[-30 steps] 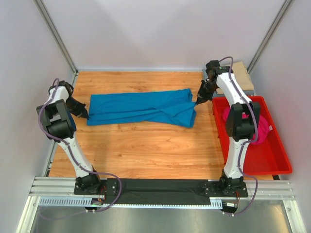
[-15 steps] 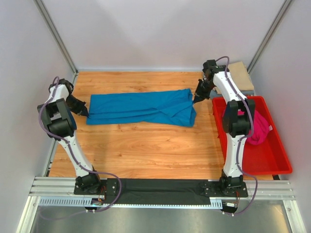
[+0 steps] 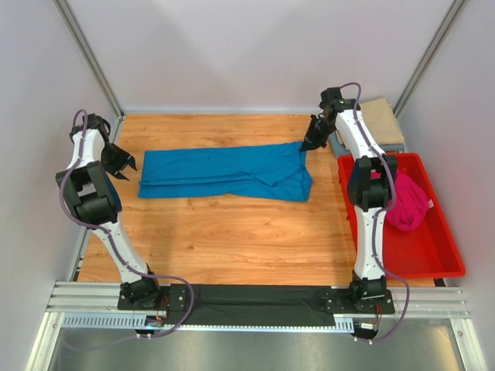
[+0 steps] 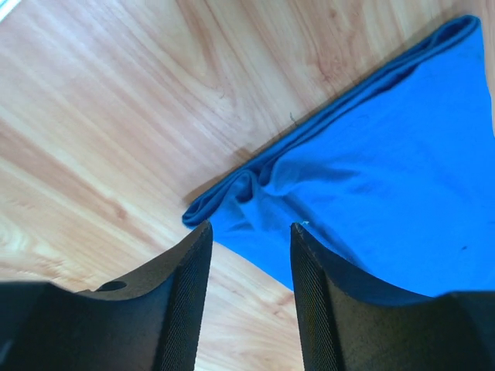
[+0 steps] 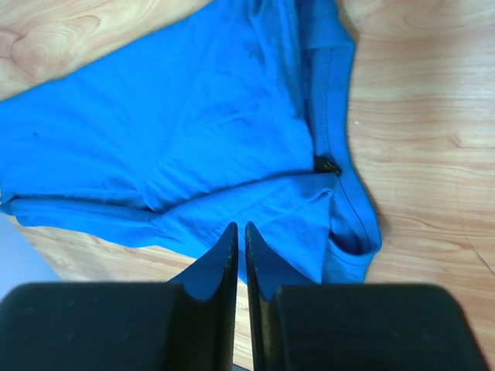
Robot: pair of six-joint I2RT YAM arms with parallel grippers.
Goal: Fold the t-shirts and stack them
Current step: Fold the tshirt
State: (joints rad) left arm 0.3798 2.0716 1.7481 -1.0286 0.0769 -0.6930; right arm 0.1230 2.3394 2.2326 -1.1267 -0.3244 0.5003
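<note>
A bright blue t-shirt (image 3: 224, 171) lies folded into a long band across the middle of the table. My left gripper (image 3: 124, 164) hovers just off its left end, open and empty; in the left wrist view the fingers (image 4: 186, 301) stand apart over bare wood, with the shirt's bunched corner (image 4: 232, 197) just beyond them. My right gripper (image 3: 305, 145) is above the shirt's far right corner. Its jaws (image 5: 240, 230) stand almost together with only a thin slit, no cloth between, and the shirt (image 5: 224, 116) lies flat below. A magenta t-shirt (image 3: 406, 202) is bunched in the bin. A tan t-shirt (image 3: 383, 120) lies folded at the back right.
The red plastic bin (image 3: 433, 255) stands along the right side of the wooden table (image 3: 232, 239). White walls and metal frame posts close in the left, back and right. A black mat and metal rails run along the near edge by the arm bases.
My left gripper has opened, let go of the shirt's left end and drawn back up to the left. My right gripper has moved towards the back along the shirt's right end.
</note>
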